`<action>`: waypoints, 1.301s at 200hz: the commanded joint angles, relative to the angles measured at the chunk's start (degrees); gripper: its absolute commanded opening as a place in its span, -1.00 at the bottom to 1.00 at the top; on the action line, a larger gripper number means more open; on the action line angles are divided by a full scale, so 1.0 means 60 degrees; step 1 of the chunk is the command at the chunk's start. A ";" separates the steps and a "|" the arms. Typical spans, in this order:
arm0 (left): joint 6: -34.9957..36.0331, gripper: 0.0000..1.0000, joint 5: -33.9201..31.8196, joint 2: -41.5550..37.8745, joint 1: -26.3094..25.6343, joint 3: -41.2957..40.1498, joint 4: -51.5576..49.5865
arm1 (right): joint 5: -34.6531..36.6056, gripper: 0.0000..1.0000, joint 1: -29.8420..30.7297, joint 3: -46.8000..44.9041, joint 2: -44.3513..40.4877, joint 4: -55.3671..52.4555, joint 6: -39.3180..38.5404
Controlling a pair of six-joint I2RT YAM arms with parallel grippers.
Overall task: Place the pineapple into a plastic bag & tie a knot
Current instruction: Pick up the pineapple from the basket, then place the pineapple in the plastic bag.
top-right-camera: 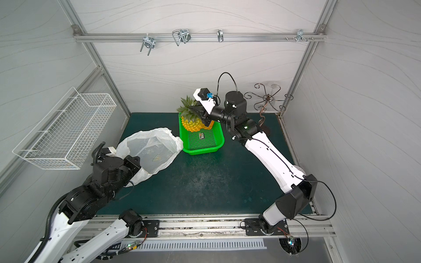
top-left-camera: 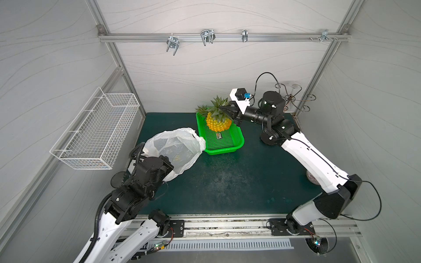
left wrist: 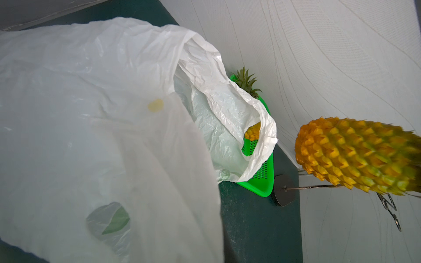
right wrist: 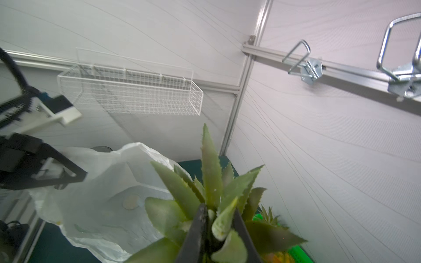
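Right arm [top-left-camera: 314, 157] extended, right fingers [right wrist: 196, 234] pinched, left arm [top-left-camera: 141, 180] bent, left fingers [right wrist: 66, 166] shut

Soft, even light fills both top views; shadows on the dark desk [top-left-camera: 227, 182] are faint, with a dull sheen. The straight rails [top-left-camera: 223, 37] bend near the edges. In the left wrist view the near plastic bag [left wrist: 91, 127] is out of focus and the pineapple [left wrist: 355, 159] is smeared. The right wrist view is soft in its foreground.

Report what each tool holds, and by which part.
Right tool grips the yellow scaly pineapple by its green leafy crown. Left tool pinches the thin translucent white plastic bag at its mouth edge, holding it open.
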 commanded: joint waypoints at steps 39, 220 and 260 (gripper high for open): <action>-0.0527 -1.00 0.0354 -0.0281 0.0024 0.0224 -0.0485 | -0.0720 -1.00 0.2103 -0.0102 -0.0096 0.2550 0.1035; -0.1462 -1.00 0.0251 -0.0867 0.0016 0.0400 -0.1650 | -0.0120 -1.00 0.3456 0.0043 0.5005 0.4541 -0.3900; -0.1557 -1.00 0.0236 -0.0941 0.0024 0.0371 -0.1642 | 0.0520 -0.60 0.3662 0.0105 0.5503 0.4089 -0.5123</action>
